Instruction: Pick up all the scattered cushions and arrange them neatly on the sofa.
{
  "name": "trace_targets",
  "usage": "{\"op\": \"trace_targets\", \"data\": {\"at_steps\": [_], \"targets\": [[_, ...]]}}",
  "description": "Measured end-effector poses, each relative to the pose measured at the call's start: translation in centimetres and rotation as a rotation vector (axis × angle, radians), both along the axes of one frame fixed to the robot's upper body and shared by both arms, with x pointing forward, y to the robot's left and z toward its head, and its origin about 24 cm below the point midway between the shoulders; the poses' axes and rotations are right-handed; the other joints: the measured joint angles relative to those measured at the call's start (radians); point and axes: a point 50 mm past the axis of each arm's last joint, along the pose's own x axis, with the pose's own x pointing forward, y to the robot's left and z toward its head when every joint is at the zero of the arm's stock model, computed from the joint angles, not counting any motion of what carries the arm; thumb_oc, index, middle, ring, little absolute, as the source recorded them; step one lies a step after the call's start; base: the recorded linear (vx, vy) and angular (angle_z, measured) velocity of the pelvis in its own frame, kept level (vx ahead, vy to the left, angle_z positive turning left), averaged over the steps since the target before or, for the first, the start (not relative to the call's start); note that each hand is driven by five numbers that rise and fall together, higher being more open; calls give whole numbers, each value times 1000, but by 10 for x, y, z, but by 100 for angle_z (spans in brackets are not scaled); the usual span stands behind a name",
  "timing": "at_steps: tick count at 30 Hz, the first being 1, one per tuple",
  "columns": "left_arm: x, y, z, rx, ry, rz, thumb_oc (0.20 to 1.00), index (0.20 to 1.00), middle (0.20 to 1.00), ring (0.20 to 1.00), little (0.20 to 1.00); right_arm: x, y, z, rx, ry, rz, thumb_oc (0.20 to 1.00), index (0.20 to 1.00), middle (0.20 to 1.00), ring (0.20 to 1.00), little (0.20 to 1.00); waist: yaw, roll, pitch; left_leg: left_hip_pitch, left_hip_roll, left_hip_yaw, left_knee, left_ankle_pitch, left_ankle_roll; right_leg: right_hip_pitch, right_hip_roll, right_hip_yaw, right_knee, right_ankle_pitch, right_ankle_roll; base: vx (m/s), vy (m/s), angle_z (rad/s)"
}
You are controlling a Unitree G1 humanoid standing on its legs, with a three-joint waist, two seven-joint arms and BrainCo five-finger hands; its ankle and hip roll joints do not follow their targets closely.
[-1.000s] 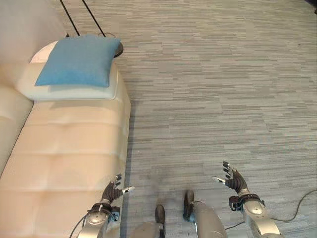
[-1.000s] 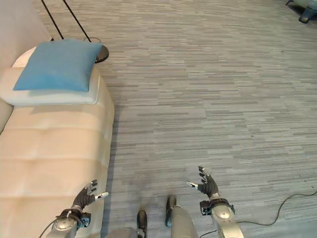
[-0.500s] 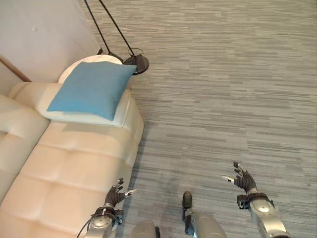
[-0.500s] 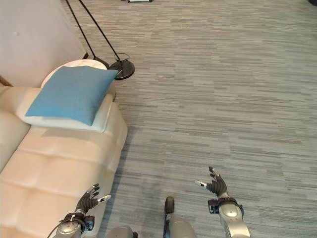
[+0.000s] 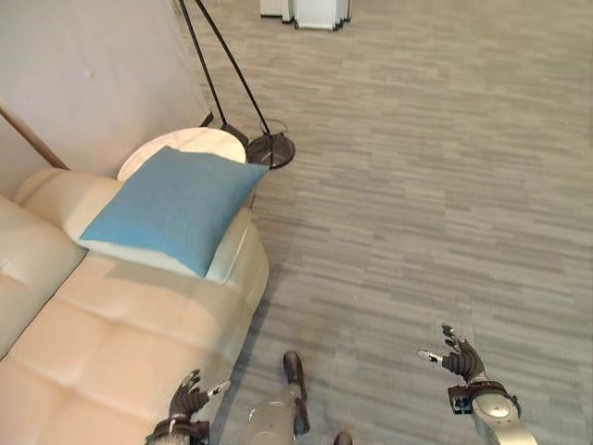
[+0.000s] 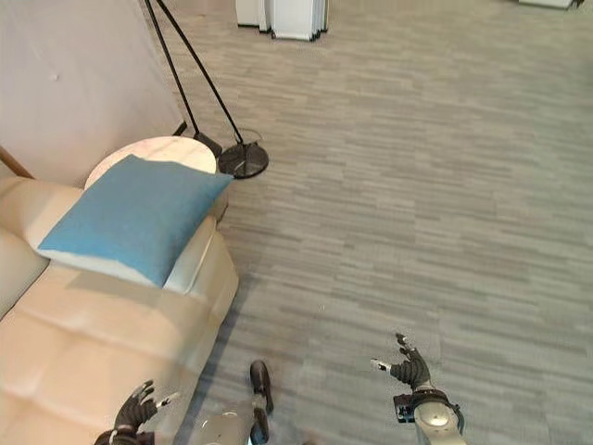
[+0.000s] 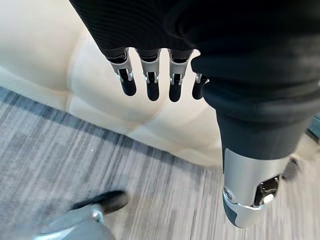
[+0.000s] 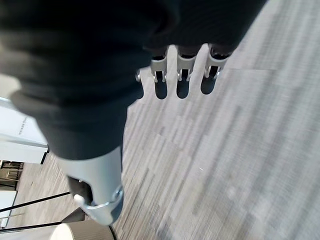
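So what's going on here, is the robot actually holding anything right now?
No. Both hands are empty with relaxed fingers: the left hand hangs at the front edge of the cream sofa, and the right hand is out over the grey striped floor. A blue cushion lies on the armrest at the sofa's far end, beside a round side table and a floor lamp's base. I see no cushion on the floor.
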Motion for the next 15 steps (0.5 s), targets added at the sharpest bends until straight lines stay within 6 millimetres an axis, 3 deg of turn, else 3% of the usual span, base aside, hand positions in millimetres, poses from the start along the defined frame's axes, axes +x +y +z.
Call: {"op": "trace_targets", "data": {"at_steps": [1, 2, 4, 5, 6, 7, 8, 9, 10, 11, 12, 13, 14, 15], "targets": [[-1, 0, -1, -3, 8, 5, 1000, 1000, 1000, 1000, 1000, 4, 5, 2, 17, -14, 17, 1000, 1000, 1000, 1000, 1000, 1, -7, 0, 25, -12, -6, -9, -14, 31, -96, -36, 16, 232, -3, 15, 262, 130, 27], [4, 1, 2, 5, -12, -7, 1000, 1000, 1000, 1000, 1000, 7, 12, 7, 38, -47, 38, 1000, 1000, 1000, 1000, 1000, -13, -16, 2, 57, -34, -22, -36, -6, 28, -221, -93, 24, 506, 36, 30, 261, 128, 49], [13, 1, 7, 16, -38, -39, 1000, 1000, 1000, 1000, 1000, 9, 17, 11, 51, -75, 52, 1000, 1000, 1000, 1000, 1000, -27, -32, 2, 98, -73, -48, -45, -28, 56, -274, -170, 33, 623, 38, 50, 369, 142, 61], [25, 0, 12, 22, -74, -58, 1000, 1000, 1000, 1000, 1000, 15, 18, 14, 50, -88, 62, 1000, 1000, 1000, 1000, 1000, -23, -25, 10, 131, -89, -73, -37, -74, 101, -308, -208, 55, 635, 44, 68, 433, 155, 37], [32, -3, 15, 19, -103, -62, 1000, 1000, 1000, 1000, 1000, 20, 18, 16, 46, -101, 69, 1000, 1000, 1000, 1000, 1000, -23, -18, 24, 151, -87, -105, -38, -108, 80, -342, -218, 56, 656, 30, 45, 558, 109, 53], [39, -4, 18, 14, -129, -60, 1000, 1000, 1000, 1000, 1000, 25, 21, 18, 44, -114, 77, 1000, 1000, 1000, 1000, 1000, -26, 18, 46, 185, -76, -113, -44, -95, 61, -357, -223, 49, 600, 20, 26, 463, 10, 44], [43, -5, 20, 11, -146, -61, 1000, 1000, 1000, 1000, 1000, 25, 22, 18, 44, -114, 88, 1000, 1000, 1000, 1000, 1000, -26, 22, 54, 201, -82, -133, -43, -118, 78, -396, -220, 59, 581, 25, 33, 587, -3, 60], [44, -5, 21, 2, -164, -48, 1000, 1000, 1000, 1000, 1000, 23, 23, 16, 44, -104, 94, 1000, 1000, 1000, 1000, 1000, -37, 27, 58, 217, -78, -146, -47, -123, 72, -415, -214, 62, 521, 28, 34, 615, -115, 93], [48, -8, 22, -9, -178, -38, 1000, 1000, 1000, 1000, 1000, 24, 23, 14, 39, -86, 102, 1000, 1000, 1000, 1000, 1000, -50, 41, 96, 263, -76, -227, -60, -159, 55, -456, -147, 89, 213, 72, 43, 604, -118, 94], [47, -10, 21, -16, -173, -32, 1000, 1000, 1000, 1000, 1000, 23, 23, 13, 39, -82, 103, 1000, 1000, 1000, 1000, 1000, -51, 39, 108, 276, -79, -258, -60, -176, 55, -462, -125, 101, 113, 99, 49, 658, -154, 129], [45, -11, 18, -19, -160, -22, 1000, 1000, 1000, 1000, 1000, 21, 23, 11, 41, -69, 98, 1000, 1000, 1000, 1000, 1000, -58, 39, 113, 285, -76, -310, -50, -196, 41, -471, -67, 182, -77, 145, 80, 443, -98, 113], [44, -12, 16, -23, -148, -24, 1000, 1000, 1000, 1000, 1000, 17, 23, 9, 42, -58, 93, 1000, 1000, 1000, 1000, 1000, -79, 35, 117, 289, -77, -360, -39, -210, 35, -474, -49, 255, -149, 158, 102, 406, -111, 191], [41, -11, 15, -23, -145, -25, 1000, 1000, 1000, 1000, 1000, 9, 22, 4, 45, -29, 86, 1000, 1000, 1000, 1000, 1000, -103, 10, 123, 324, -90, -421, -35, -211, 22, -482, -54, 292, -186, 201, 99, 433, -166, 169], [38, -9, 15, -17, -137, -23, 1000, 1000, 1000, 1000, 1000, 6, 22, 2, 45, -17, 82, 1000, 1000, 1000, 1000, 1000, -103, -4, 123, 347, -98, -436, -46, -217, 16, -488, -55, 296, -173, 215, 93, 567, -276, 183]]}}
